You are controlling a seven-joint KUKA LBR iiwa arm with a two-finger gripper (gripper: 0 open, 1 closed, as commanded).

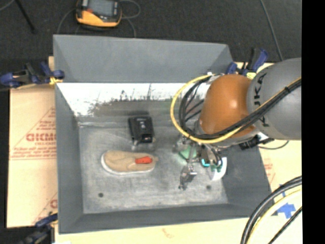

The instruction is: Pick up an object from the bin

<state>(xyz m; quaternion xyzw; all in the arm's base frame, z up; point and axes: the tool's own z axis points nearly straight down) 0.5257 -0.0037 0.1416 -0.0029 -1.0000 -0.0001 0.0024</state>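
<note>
My gripper hangs low over the right half of the bin floor, under the orange wrist cover. Right beside it, partly hidden by the wrist, lies a small white and green thing; whether the gripper touches it I cannot tell. A tan, flat, shoe-shaped thing with a small red patch lies to the left of the gripper, well apart from it. A small black boxy thing stands behind the tan one, near the back wall.
The arm and its looped cables reach in from the right and cover the bin's right rear corner. Bare floor lies between the tan thing and the gripper and along the front wall.
</note>
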